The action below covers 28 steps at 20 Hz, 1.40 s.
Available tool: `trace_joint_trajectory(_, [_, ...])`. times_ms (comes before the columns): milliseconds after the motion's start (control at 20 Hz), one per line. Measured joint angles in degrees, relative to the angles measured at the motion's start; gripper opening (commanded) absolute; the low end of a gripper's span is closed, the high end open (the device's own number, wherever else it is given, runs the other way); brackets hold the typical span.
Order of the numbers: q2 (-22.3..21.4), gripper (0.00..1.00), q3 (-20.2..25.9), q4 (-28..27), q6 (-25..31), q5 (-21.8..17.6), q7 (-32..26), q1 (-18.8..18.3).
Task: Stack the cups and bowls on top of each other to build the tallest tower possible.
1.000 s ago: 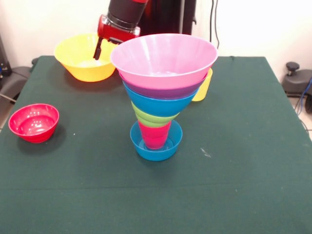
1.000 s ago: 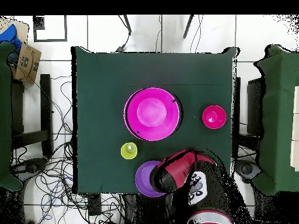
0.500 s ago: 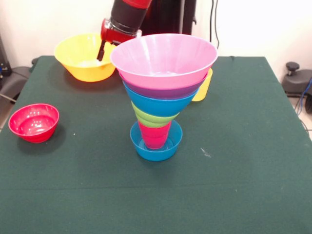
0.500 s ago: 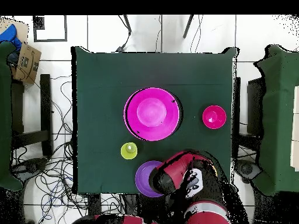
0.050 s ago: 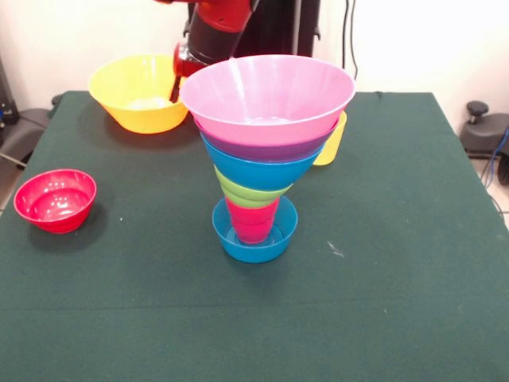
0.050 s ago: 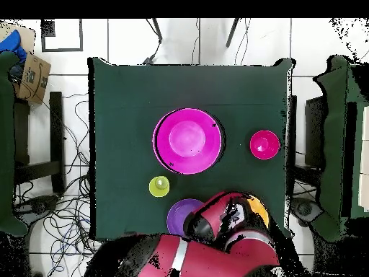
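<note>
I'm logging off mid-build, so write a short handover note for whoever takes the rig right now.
Pincer: at the table's back by the large yellow bowl, carrying nothing visible; it's open.
Tower: small blue bowl as base, then red cup, lime green bowl, blue, purple and the pink bowl on top.
Loose: large yellow bowl, red bowl, yellow cup behind the tower, purple bowl seen from overhead.
Left: add the loose pieces.
</note>
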Motion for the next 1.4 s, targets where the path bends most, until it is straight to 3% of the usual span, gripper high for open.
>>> trace_joint_trajectory(200, [1.00, 0.00, -0.58, -0.02, 0.05, -0.21, 0.00, 0.72])
trace_joint_trajectory(550, [-2.50, 0.00, 0.94, 0.31, 0.72, 0.53, 0.00, -1.57])
trace_joint_trajectory(850, [-8.97, 0.00, 5.21, 0.50, 5.38, 4.39, -0.02, -5.23])
trace_joint_trajectory(1150, [-15.09, 0.00, 8.47, 0.55, 12.09, 7.31, -0.74, -5.79])
trace_joint_trajectory(1400, [-20.63, 0.00, 13.56, 0.51, 18.55, 10.68, -5.85, -9.82])
